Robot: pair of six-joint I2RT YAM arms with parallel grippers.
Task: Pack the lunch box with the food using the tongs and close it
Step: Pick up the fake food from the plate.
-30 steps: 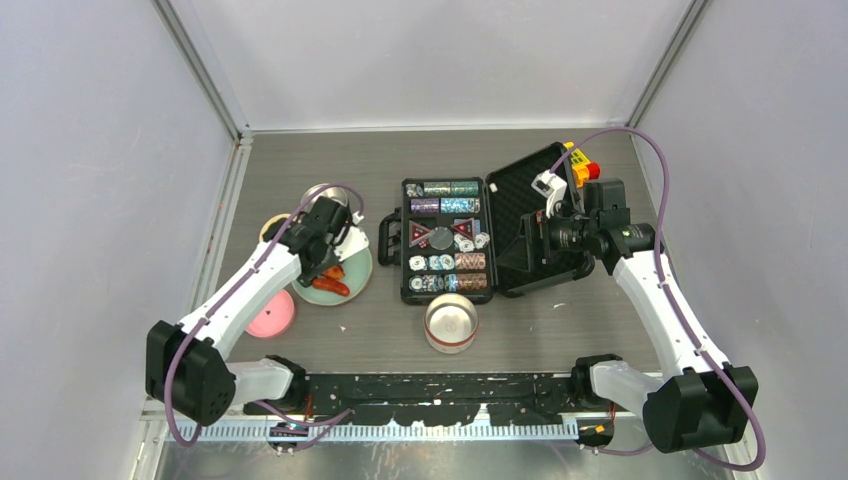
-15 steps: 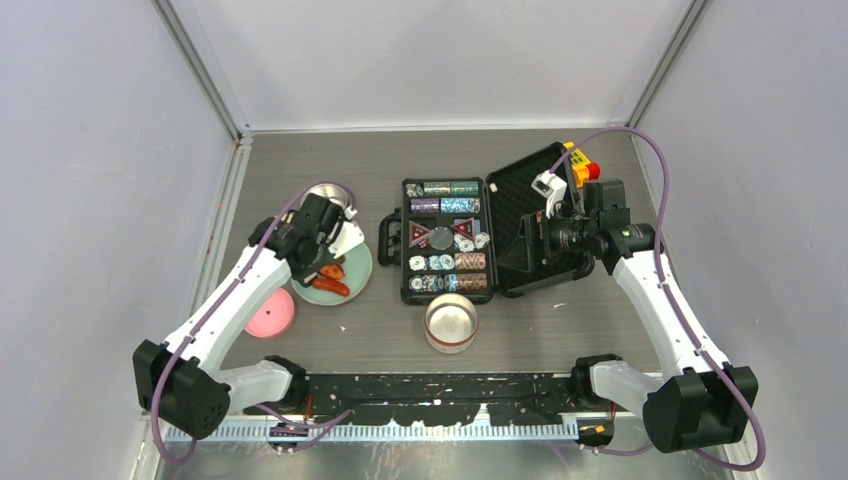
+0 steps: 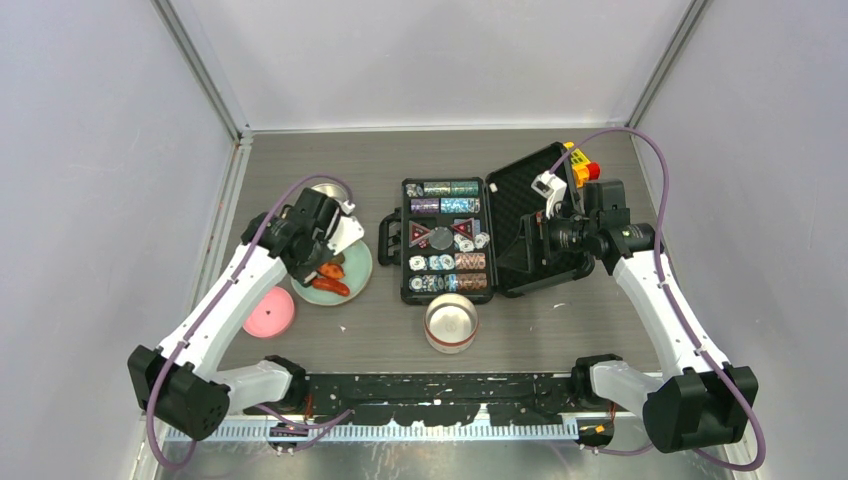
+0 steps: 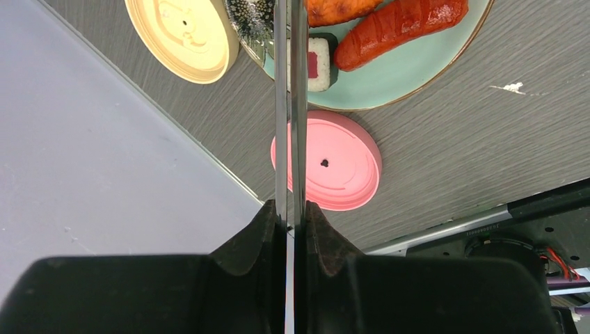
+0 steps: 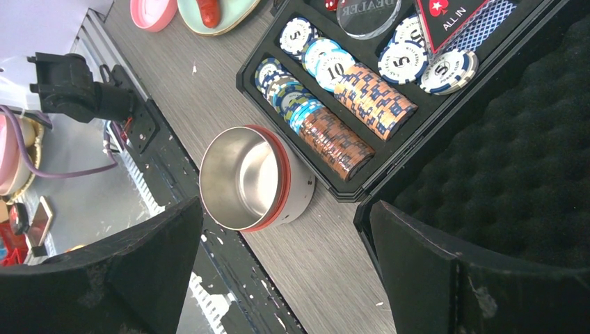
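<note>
- My left gripper (image 4: 291, 209) pinches the tongs (image 4: 290, 104); my black fingers squeeze the two thin grey metal blades nearly together.
- The tongs run straight out over the mint-green plate (image 4: 403, 76).
- On the plate lie glossy red-orange sausages (image 4: 400, 24) and a dark block (image 4: 319, 64) with a white-and-red face.
- Seen from above, the flat pink lid (image 4: 334, 163) lies at 8 o'clock of the plate; the cream lid (image 4: 184, 31) sits just beside its rim.
- My right gripper (image 5: 285, 205) is spread wide and holds nothing.
- The round pale-walled tub (image 5: 243, 177), steel-lined and uncovered, stands at 6 o'clock of the black chip case (image 5: 487, 160).
</note>
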